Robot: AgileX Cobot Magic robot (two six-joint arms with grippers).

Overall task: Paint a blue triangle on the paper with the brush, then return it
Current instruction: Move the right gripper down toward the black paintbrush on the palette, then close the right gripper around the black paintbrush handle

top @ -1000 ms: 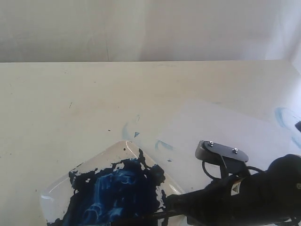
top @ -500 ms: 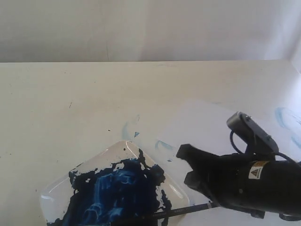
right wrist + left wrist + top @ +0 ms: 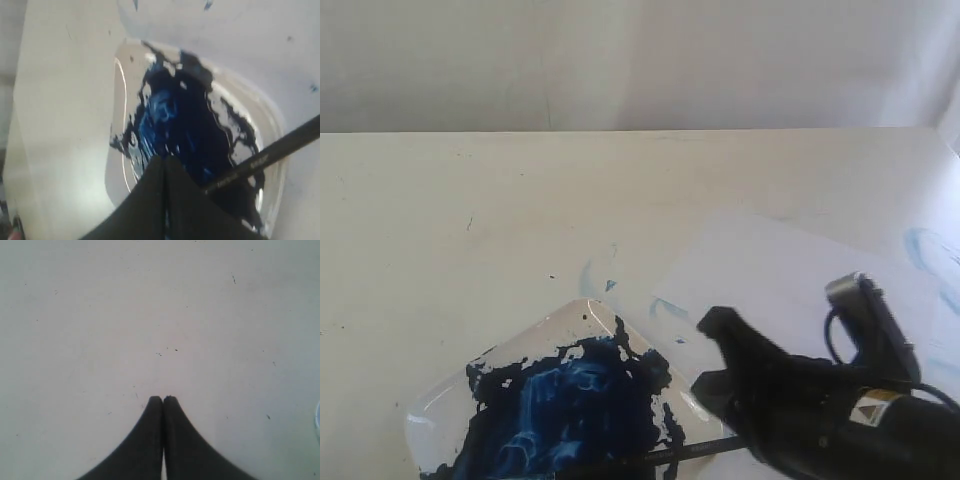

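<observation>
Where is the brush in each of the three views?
Exterior view: the brush lies at the bottom edge, across the near rim of the dish of blue paint.
Left wrist view: not in it.
Right wrist view: the brush slants across the rim of the dish.
Shared landmark: the dish.

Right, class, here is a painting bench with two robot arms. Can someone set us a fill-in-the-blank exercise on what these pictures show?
1. The paint in the dish is ___.
2. The brush lies with its handle across the rim of the ___.
3. The left gripper hangs over the bare table with its fingers ___.

Missing words: blue; dish; shut.
</observation>
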